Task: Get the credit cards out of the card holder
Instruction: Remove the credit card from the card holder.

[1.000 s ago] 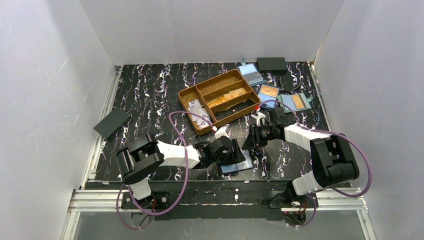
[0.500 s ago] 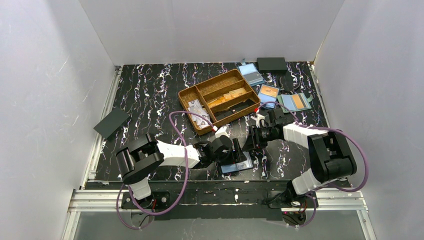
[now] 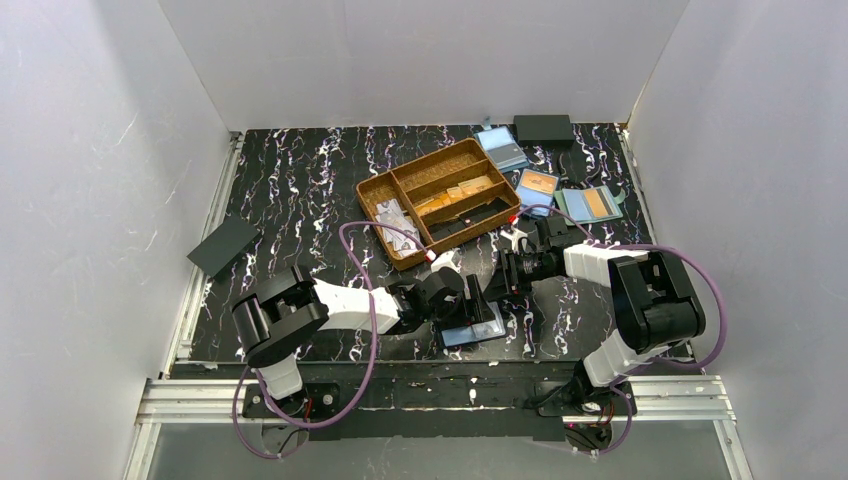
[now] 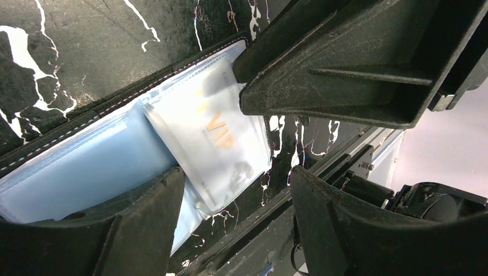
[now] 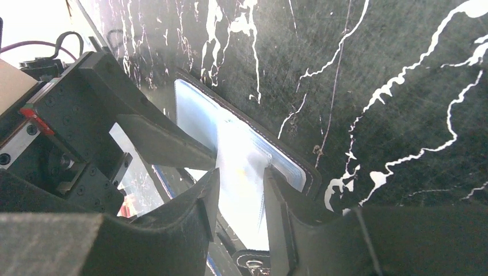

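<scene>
item: card holder (image 3: 472, 322), open flat on the tabletop (image 3: 300, 190) by the near edge. credit card (image 4: 216, 138) partly out of its blue sleeve. your left fingers (image 4: 144, 230) spread, one over the sleeve, likely to anchor it. right fingers (image 5: 190, 224) straddle the card's edge; grip unclear.

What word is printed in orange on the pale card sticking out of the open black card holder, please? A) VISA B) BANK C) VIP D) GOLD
C: in the left wrist view, the credit card protruding from the card holder reads VIP in orange letters.
</scene>
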`<act>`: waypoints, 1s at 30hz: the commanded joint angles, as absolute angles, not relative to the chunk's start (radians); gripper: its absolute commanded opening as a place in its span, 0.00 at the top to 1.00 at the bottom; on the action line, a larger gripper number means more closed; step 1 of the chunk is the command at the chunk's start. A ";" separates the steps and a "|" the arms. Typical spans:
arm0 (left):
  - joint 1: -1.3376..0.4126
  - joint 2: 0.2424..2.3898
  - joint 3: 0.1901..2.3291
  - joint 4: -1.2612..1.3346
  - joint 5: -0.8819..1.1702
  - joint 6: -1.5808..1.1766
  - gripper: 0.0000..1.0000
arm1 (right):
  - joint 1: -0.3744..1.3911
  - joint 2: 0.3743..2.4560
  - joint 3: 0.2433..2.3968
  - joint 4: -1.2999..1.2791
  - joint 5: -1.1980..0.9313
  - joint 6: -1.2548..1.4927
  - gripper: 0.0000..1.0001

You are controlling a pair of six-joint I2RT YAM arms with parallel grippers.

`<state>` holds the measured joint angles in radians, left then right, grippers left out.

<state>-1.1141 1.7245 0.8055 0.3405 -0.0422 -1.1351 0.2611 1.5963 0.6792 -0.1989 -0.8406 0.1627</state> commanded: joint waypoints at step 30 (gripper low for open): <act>-1.095 1.757 0.751 0.262 -0.065 -1.169 0.27 | 0.332 1.606 0.650 -0.130 -1.143 0.272 0.61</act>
<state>-1.1015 1.7218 0.7948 0.3599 -0.0181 -1.1713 0.3080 1.6085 0.6556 -0.0982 -1.0573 0.2611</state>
